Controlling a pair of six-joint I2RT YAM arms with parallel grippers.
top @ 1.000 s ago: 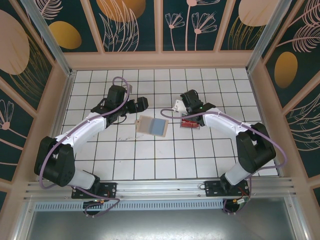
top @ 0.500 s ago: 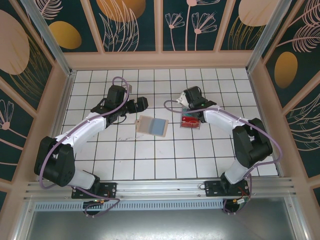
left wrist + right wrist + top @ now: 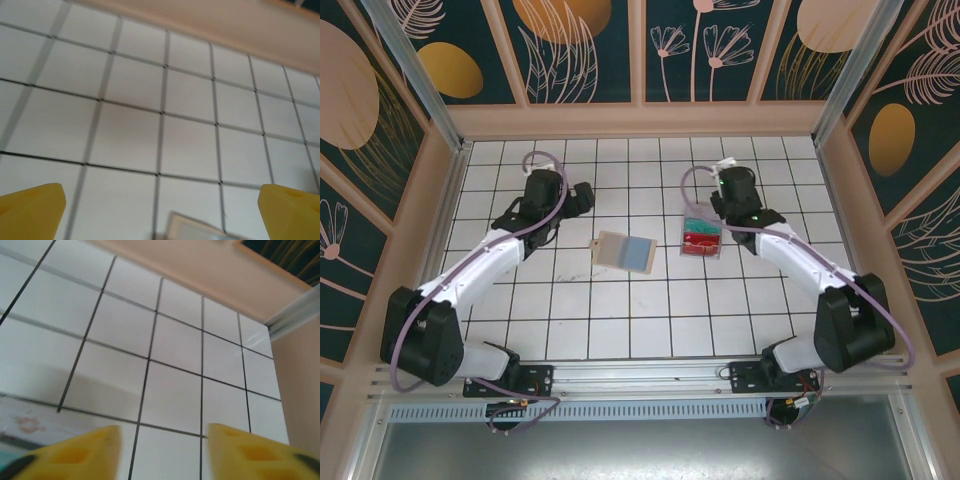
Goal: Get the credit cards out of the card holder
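Either side of the card holder (image 3: pixel 623 251), left pincer (image 3: pixel 161 210) gapes wide — right pincer (image 3: pixel 164 450) part-open — both empty.

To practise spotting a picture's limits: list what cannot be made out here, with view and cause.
Top view: whether the card holder is empty; too small to tell.
Top view: what lies in the tray; too small to tell.
Left wrist: pale corner, cut off by the bottom edge.
Right wrist: smudged patch, blurred and cut by the left edge.
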